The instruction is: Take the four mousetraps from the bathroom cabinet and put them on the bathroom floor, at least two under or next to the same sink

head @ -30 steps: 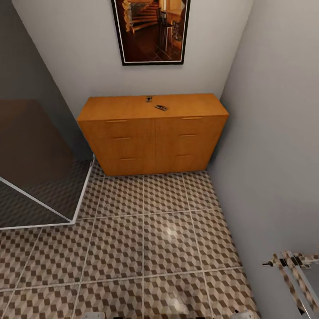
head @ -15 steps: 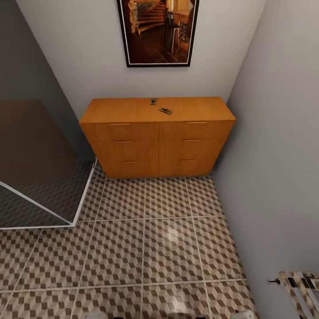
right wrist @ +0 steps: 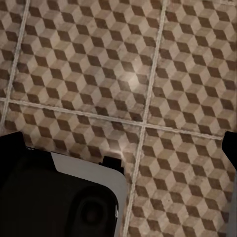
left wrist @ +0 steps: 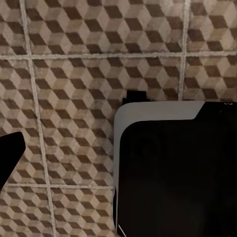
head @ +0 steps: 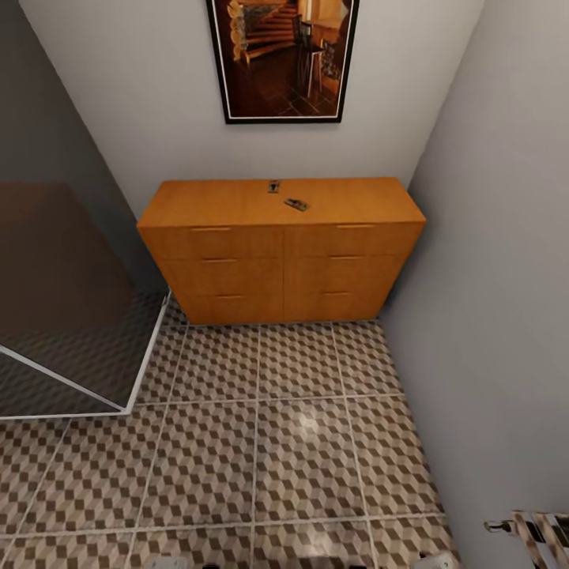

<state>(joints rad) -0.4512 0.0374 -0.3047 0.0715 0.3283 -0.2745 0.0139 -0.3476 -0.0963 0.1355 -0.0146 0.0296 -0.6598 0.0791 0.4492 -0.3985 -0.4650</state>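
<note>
The orange-brown cabinet (head: 280,253) stands against the far wall, ahead of me in the head view. Two mousetraps lie on its flat top: one near the back edge (head: 273,186) and one just right of it, turned at an angle (head: 296,205). The bathroom floor (head: 261,450), tiled in a brown-and-beige cube pattern, stretches between me and the cabinet. My left gripper (left wrist: 118,148) hangs over the tiles with one dark fingertip (left wrist: 9,155) showing at the frame's edge. My right gripper (right wrist: 118,145) is open over the tiles, empty, its fingertips (right wrist: 10,143) wide apart. The bathroom sink is out of view.
A glass shower screen (head: 63,316) with a white frame closes off the left. A grey wall (head: 506,276) runs along the right, with a towel rail (head: 537,528) low on it. A framed picture (head: 280,59) hangs above the cabinet. My dark base (left wrist: 177,173) shows below the wrists.
The whole head view has shifted: the cabinet now sits slightly lower and larger, and the towel rail has slid toward the bottom corner. The mousetraps have not moved on the cabinet.
</note>
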